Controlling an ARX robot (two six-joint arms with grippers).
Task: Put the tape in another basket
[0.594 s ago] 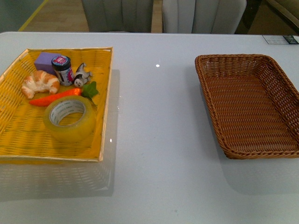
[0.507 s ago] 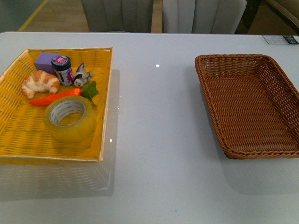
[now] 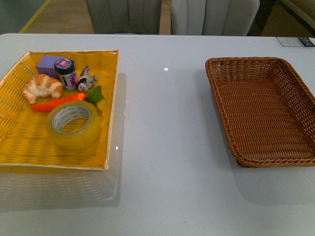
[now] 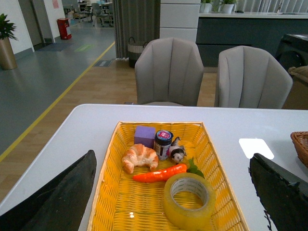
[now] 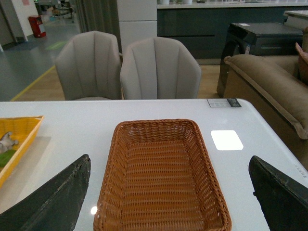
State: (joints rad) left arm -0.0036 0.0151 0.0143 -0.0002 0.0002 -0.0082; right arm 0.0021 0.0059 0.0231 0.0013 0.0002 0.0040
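Nothing is reading legibly: the wide yellowish tape roll [image 3: 74,138] is carrying blurred grey print on its white core, the small dark jar [image 3: 65,76] a tiny label.

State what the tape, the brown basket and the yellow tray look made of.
Tape: glossy translucent yellowish plastic film on a white printed core, probably card. Brown basket: woven wicker or rattan-like strands, matte. Yellow tray: flat woven strips, possibly plastic.

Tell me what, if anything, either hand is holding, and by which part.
Nothing is held. The left hand and right hand are both open and empty; the tape lies untouched in the yellow tray.
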